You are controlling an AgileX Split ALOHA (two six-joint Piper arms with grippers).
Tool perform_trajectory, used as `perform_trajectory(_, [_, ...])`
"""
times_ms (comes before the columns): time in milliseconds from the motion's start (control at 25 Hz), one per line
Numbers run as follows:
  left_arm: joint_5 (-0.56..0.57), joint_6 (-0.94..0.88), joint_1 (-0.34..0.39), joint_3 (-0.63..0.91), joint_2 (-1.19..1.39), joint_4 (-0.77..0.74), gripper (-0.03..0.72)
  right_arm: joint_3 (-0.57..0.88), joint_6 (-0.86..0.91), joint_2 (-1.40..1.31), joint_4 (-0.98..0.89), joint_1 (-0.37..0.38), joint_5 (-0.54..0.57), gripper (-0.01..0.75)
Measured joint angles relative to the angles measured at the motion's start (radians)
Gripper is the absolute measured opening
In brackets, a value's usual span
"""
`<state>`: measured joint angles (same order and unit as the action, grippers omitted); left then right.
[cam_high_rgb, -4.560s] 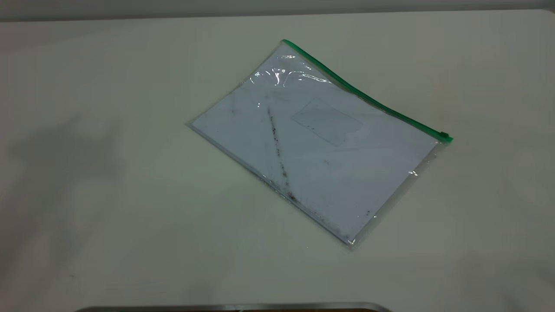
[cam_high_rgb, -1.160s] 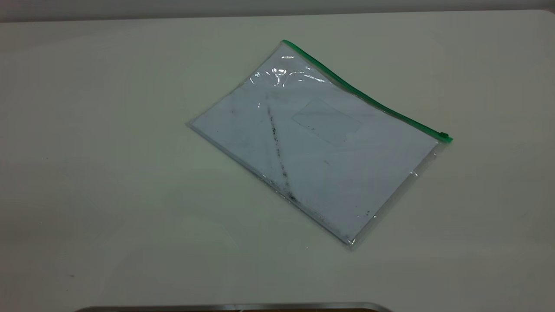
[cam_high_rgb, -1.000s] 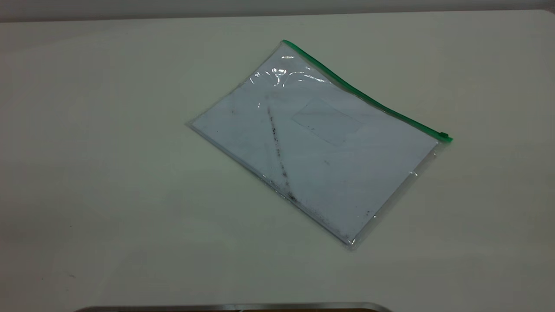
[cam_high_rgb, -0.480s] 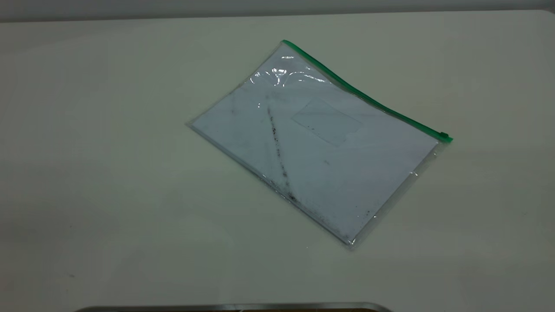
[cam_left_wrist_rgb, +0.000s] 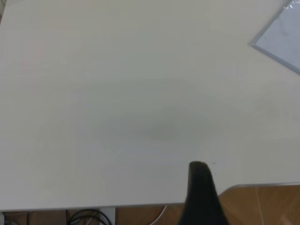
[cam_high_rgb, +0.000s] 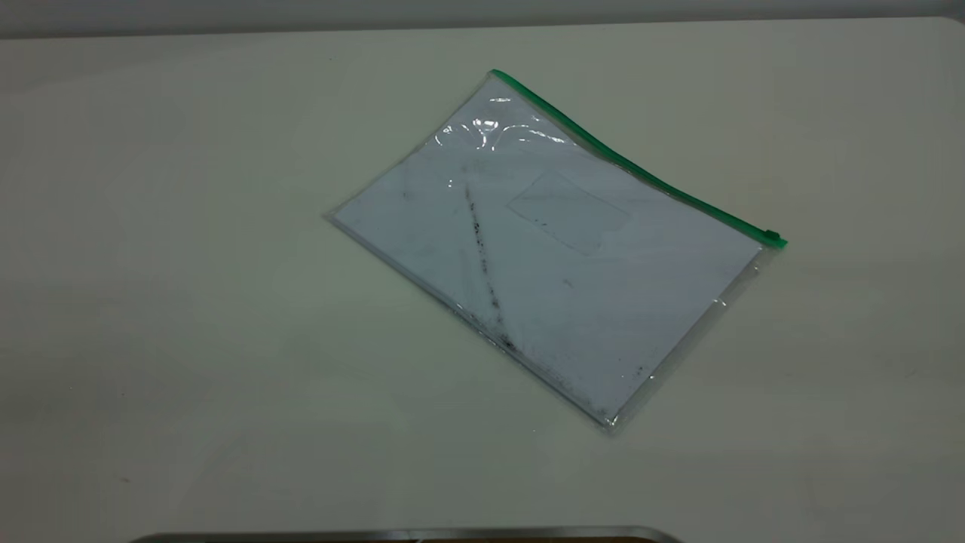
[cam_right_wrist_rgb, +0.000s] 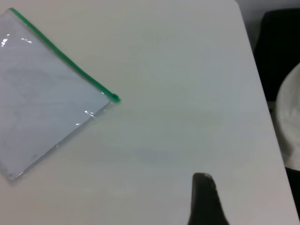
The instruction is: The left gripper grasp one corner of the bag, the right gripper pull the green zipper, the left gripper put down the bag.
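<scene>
The bag, a clear pouch with a white sheet inside, lies flat and askew on the table. The green zipper runs along its far edge, with the slider tab at the right end. The wrinkled corner of the bag is at the zipper's far left end. Neither gripper shows in the exterior view. The left gripper hangs over bare table, far from the bag. The right gripper is well away from the slider tab and holds nothing that I can see.
A metal strip runs along the table's near edge. The left wrist view shows a brown wooden surface past a table edge. The right wrist view shows a dark object and a white one past the table's side.
A shadow on the table's left side has faded away. The bag has not moved.
</scene>
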<state>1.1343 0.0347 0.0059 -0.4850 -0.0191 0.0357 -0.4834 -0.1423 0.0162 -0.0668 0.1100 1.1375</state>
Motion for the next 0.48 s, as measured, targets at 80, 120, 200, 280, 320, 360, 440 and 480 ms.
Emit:
perform_trajectory(80, [0.0, 0.0, 0.0, 0.0, 0.0, 0.0, 0.59, 0.0, 0.014, 0.0, 0.005, -0.038, 0.0, 0.516])
perform_trajectory(120, [0.0, 0.0, 0.0, 0.0, 0.0, 0.0, 0.59, 0.0, 0.017, 0.0, 0.006, -0.055, 0.0, 0.514])
perform_trajectory(200, [0.0, 0.0, 0.0, 0.0, 0.0, 0.0, 0.59, 0.001, 0.019, 0.0, 0.007, -0.074, -0.001, 0.506])
perform_trajectory(280, [0.0, 0.0, 0.0, 0.0, 0.0, 0.0, 0.59, 0.001, 0.024, 0.0, 0.007, -0.081, -0.002, 0.5])
perform_trajectory(320, [0.0, 0.0, 0.0, 0.0, 0.0, 0.0, 0.59, 0.001, 0.025, 0.0, 0.007, -0.081, -0.002, 0.496])
perform_trajectory(360, [0.0, 0.0, 0.0, 0.0, 0.0, 0.0, 0.59, 0.001, 0.025, 0.0, 0.007, -0.081, -0.002, 0.492])
perform_trajectory(440, [0.0, 0.0, 0.0, 0.0, 0.0, 0.0, 0.59, 0.001, 0.026, 0.0, 0.007, -0.081, -0.002, 0.481])
perform_trajectory(480, [0.0, 0.0, 0.0, 0.0, 0.0, 0.0, 0.59, 0.001, 0.026, 0.0, 0.007, -0.081, -0.002, 0.475])
